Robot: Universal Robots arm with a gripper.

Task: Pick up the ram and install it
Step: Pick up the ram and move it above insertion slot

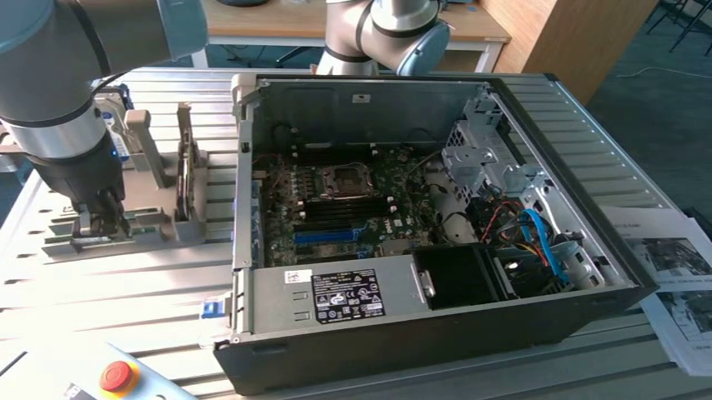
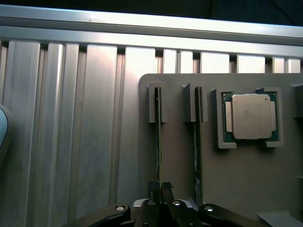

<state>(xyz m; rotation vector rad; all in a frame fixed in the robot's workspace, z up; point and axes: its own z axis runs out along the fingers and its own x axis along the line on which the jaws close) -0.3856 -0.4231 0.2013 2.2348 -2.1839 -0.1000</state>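
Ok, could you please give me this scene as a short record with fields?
jaws: closed on the long thin ram stick, upright in its slot
holder: grey slotted plastic tray
neighbour slot: second thin ram stick, untouched
pocket: square silver CPU chip
computer: open black metal case, on the exterior view's right of the holder

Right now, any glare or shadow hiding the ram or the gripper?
Wrist view: hard glare on the table slats, fixture plate evenly lit; the ram reads as a thin dark edge running into the gripper, shut on it. Exterior view: the gripper sits dark under the arm, ram hard to pick out; computer case interior dim.
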